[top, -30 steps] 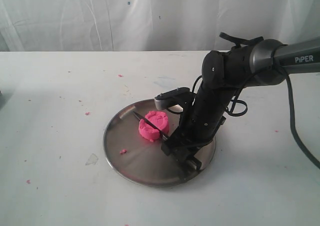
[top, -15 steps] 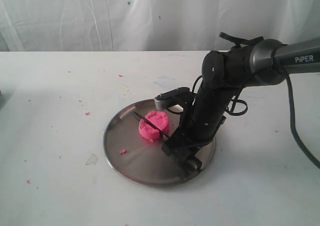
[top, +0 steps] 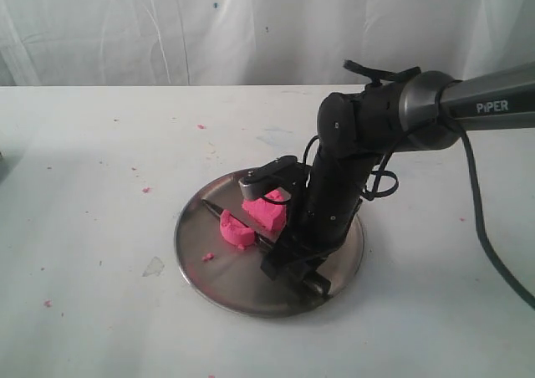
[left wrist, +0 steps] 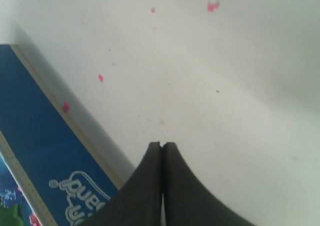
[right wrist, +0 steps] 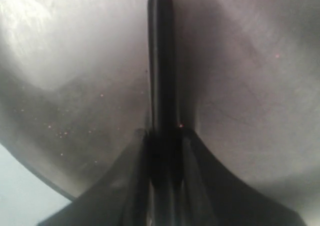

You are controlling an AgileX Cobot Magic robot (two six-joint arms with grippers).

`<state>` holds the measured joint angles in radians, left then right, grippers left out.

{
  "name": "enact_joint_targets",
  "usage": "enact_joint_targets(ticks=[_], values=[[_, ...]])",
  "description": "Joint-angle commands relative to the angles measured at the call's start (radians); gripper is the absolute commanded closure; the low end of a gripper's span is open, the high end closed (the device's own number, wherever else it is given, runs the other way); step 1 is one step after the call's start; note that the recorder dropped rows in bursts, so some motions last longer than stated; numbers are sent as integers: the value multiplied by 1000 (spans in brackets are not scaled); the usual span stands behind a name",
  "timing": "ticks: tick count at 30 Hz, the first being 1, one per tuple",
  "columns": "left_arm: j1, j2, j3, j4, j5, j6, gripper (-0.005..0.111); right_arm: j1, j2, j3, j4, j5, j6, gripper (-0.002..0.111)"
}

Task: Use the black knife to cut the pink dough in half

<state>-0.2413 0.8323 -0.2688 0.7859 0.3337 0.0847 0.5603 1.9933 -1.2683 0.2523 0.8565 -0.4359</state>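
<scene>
In the exterior view, the pink dough lies on the steel plate in two chunks, parted by the black knife, whose blade rests flat on the plate between them. The right pincer pinches the knife's handle near the plate's front right. Pink crumbs dot the plate and the white table.

The left wrist view shows the left pincer pressed together above the table, beside a blue box.

The right wrist view shows the right pincer clamped on the knife over the plate.
</scene>
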Motion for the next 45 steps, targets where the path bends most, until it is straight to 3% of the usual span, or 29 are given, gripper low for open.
enact_joint_targets(ticks=[1,17,29,36,41,45], values=[[-1,-7,6,13,-50,1,107,14,3,1,-30,27,-13,108],[-1,-7,6,13,-50,-1,107,14,3,1,-382,-8,315,108],[-1,-7,7,13,-50,-1,107,15,-4,-4,-419,-3,398,108],[-1,-7,29,30,-52,-1,107,17,-154,-73,-320,78,345,108],[-1,-7,29,32,-56,-1,107,1,-290,-66,-477,82,366,108],[-1,-7,29,30,-54,-1,107,-62,-334,-8,-538,-17,470,108]])
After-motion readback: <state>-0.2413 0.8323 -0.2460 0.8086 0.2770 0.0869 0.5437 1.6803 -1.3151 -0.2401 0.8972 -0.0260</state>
